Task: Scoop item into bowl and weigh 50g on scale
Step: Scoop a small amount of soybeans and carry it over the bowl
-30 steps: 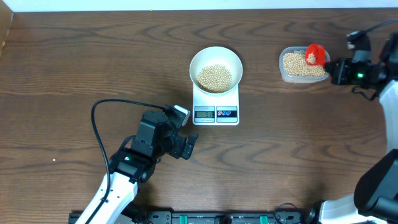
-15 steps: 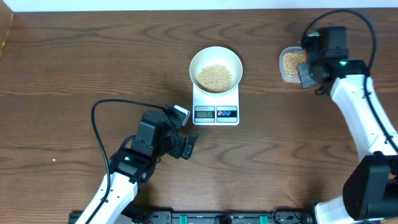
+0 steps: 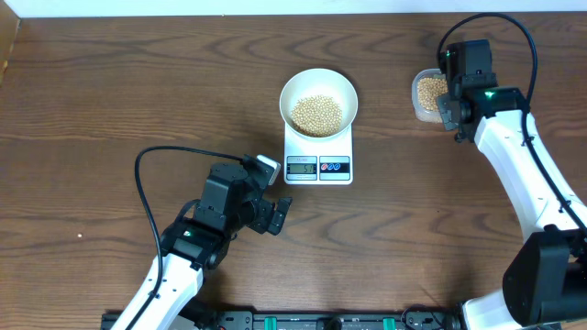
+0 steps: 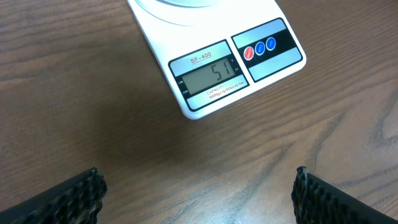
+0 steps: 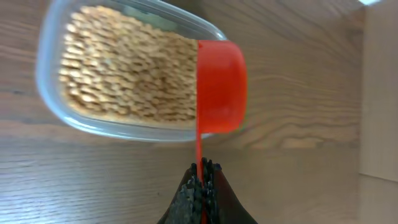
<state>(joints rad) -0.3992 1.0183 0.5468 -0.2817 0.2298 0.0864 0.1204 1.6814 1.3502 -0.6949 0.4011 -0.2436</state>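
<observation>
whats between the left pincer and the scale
Nothing but bare wooden table lies between the open left pincer and the scale; the left wrist view shows it best.

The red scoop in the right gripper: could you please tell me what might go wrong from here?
1. The scale shows 51 on its display, already a touch over target, so another scoop into the bowl would likely overshoot.
2. The right gripper pinches the red scoop by its thin handle at the end of the clear tub; a slip or nudge could scatter beans onto the table.
</observation>
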